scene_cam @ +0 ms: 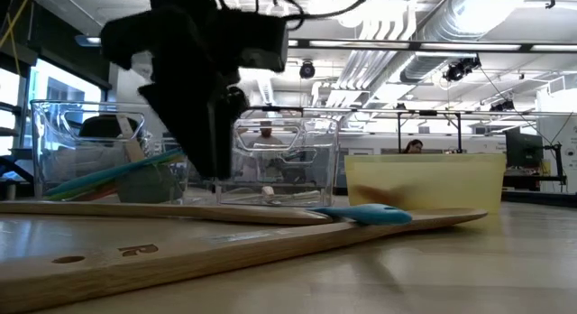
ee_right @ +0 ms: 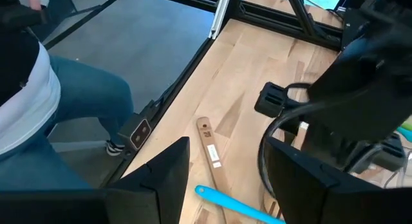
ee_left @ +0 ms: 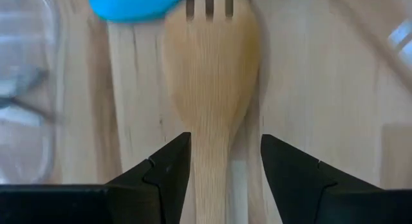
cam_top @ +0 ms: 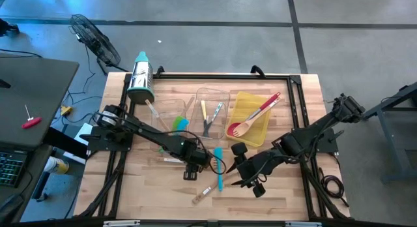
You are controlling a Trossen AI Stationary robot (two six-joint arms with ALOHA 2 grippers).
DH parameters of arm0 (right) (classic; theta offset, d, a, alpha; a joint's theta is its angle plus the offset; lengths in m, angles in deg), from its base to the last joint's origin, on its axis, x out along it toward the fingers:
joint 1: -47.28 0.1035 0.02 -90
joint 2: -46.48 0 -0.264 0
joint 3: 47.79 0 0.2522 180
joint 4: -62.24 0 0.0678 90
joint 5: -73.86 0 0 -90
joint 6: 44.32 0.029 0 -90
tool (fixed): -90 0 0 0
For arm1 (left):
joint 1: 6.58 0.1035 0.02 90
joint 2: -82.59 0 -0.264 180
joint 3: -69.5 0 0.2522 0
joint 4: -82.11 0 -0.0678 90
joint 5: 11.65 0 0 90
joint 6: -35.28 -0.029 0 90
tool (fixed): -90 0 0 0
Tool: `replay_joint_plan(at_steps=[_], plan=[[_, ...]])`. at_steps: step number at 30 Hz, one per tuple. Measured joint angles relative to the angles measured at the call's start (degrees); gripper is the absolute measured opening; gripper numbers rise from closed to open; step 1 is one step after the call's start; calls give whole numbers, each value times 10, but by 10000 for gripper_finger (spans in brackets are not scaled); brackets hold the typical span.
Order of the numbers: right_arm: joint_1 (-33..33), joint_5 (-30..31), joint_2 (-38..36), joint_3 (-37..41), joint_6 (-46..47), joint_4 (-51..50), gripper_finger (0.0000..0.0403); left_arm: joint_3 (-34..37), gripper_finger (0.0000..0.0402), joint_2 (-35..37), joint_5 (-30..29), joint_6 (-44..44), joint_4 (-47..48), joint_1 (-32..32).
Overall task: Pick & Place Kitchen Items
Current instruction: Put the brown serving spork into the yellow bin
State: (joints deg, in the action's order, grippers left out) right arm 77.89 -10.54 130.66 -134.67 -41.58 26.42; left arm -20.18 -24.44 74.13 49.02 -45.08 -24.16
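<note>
A wooden fork (ee_left: 209,76) lies flat on the table. Its tines are beside the head of a teal spatula (ee_left: 132,4). My left gripper (ee_left: 225,179) is open and points steeply down over the fork's handle, one finger on each side of it with a gap on both sides. In the high view this gripper (cam_top: 194,165) stands at the table's middle. The teal spatula (cam_top: 219,169) lies just right of it. My right gripper (ee_right: 225,185) hangs open above the table, right of the spatula, with nothing between its fingers. Another wooden utensil (cam_top: 202,194) lies nearer the front edge.
Two clear bins (cam_top: 171,113) (cam_top: 212,108) holding utensils stand at the back. A yellow bin (cam_top: 255,126) with a red spoon and a wooden spoon is to their right. A steel cylinder with a teal cap (cam_top: 140,77) stands back left. A person's legs (ee_right: 58,114) show beyond the table's edge.
</note>
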Motion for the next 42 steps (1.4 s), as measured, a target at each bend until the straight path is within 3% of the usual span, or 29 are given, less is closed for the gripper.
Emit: replay_joint_plan(at_steps=[15, 28, 32, 37, 42], plan=[[0, 0, 0, 0, 0, 3, 190, -1, 182, -48, -3, -5, 28, 0], [0, 0, 0, 0, 2, -1, 190, -3, 180, -96, 35, 1, 32, 23], [0, -2, 0, 0, 3, -4, 190, -4, 152, -107, 34, 3, 34, 22], [0, -2, 0, 0, 3, -5, 190, -4, 88, -112, 33, 9, 35, 22], [0, -2, 0, 0, 3, -5, 190, -3, 87, -112, 32, 10, 35, 22]])
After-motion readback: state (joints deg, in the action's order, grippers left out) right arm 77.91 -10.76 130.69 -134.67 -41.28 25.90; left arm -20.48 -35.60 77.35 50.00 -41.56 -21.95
